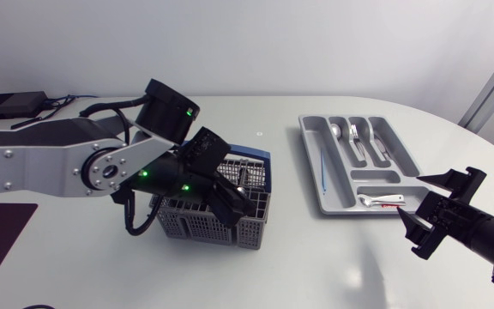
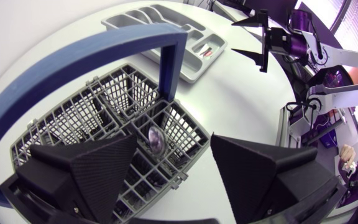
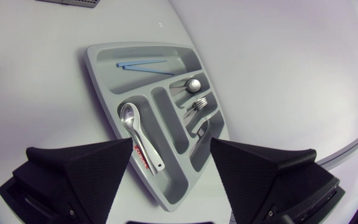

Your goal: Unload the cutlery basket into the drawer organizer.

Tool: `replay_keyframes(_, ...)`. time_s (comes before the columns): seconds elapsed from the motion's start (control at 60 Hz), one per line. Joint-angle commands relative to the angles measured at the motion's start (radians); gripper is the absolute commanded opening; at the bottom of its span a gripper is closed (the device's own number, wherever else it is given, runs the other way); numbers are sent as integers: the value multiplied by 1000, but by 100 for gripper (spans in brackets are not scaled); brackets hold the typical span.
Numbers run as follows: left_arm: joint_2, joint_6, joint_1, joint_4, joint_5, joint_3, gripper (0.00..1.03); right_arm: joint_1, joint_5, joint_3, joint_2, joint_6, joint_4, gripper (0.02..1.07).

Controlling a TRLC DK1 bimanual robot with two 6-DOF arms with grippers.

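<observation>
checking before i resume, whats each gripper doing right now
Left gripper: open, holding nothing, over the cutlery basket.
Right gripper: open, holding nothing, by the drawer organizer.

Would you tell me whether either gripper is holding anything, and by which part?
Nothing is held. The left gripper is open above a spoon in the cutlery basket; the right gripper is open by the drawer organizer.

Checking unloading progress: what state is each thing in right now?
Cutlery basket: upright, handle raised, not yet empty.
Spoon: in the basket, bowl up, ungrasped.
Drawer organizer: partly filled, several compartments hold cutlery.
Left gripper: open, over the basket's spoon.
Right gripper: open, empty, beside the organizer.
</observation>
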Motion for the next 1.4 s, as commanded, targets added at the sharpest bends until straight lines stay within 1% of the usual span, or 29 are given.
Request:
replay_keyframes(0.0,-37,-30,6,28,-3,-42,78,7,-7,-32,-7,18,-3,92)
replay_keyframes(0.05,-45,-32,11,54,-3,-54,78,9,-7,-32,-9,16,-3,92)
replay_keyframes(0.1,-42,-30,9,54,-3,-54,77,7,-7,-33,-13,16,-3,92)
replay_keyframes(0.233,-39,-32,0,61,-3,-56,64,10,-7,-38,-24,18,-4,92)
replay_keyframes(0.317,-57,-36,2,57,-3,-51,62,12,-10,-42,-42,22,-10,92)
replay_keyframes(0.383,-85,-30,0,38,-3,-56,62,23,-24,-35,-85,45,-72,92)
replay_keyframes(0.467,-112,-18,-3,5,-3,-51,62,78,-20,-24,-148,77,-145,92)
replay_keyframes(0.55,-135,-3,-4,-26,-3,-45,62,165,-17,11,-219,151,-257,92)
replay_keyframes(0.667,-157,14,-7,-55,-3,-40,62,317,12,57,-266,252,-355,91)
replay_keyframes(0.717,-155,16,-7,-60,-1,-42,62,385,15,73,-285,291,-395,85)
replay_keyframes(0.767,-148,17,-4,-61,-1,-40,62,461,30,80,-291,332,-408,73)
replay_keyframes(0.8,-139,17,-3,-64,-1,-37,61,507,39,85,-296,355,-415,60)
replay_keyframes(0.817,-131,17,-1,-64,-1,-36,59,543,41,91,-297,378,-418,50)
replay_keyframes(0.85,-123,17,0,-68,-1,-34,59,575,38,99,-296,406,-423,40)
replay_keyframes(0.883,-116,17,3,-69,-1,-31,59,615,29,110,-288,427,-438,27)
replay_keyframes(0.917,-109,17,3,-72,-1,-28,59,652,27,116,-282,444,-440,19)
replay_keyframes(0.967,-96,17,5,-81,0,-21,59,704,16,119,-279,473,-444,18)
replay_keyframes(1.1,-89,25,8,-89,2,-14,48,828,1,137,-196,531,-438,15)
replay_keyframes(1.2,-89,25,12,-89,8,-17,40,897,-1,139,-110,561,-383,12)
replay_keyframes(1.233,-88,26,12,-89,10,-16,37,917,-4,143,-72,576,-355,9)
replay_keyframes(1.317,-86,28,12,-89,10,-17,34,945,-11,149,10,593,-286,8)
replay_keyframes(1.383,-85,28,16,-87,10,-17,33,969,-7,159,56,600,-248,8)
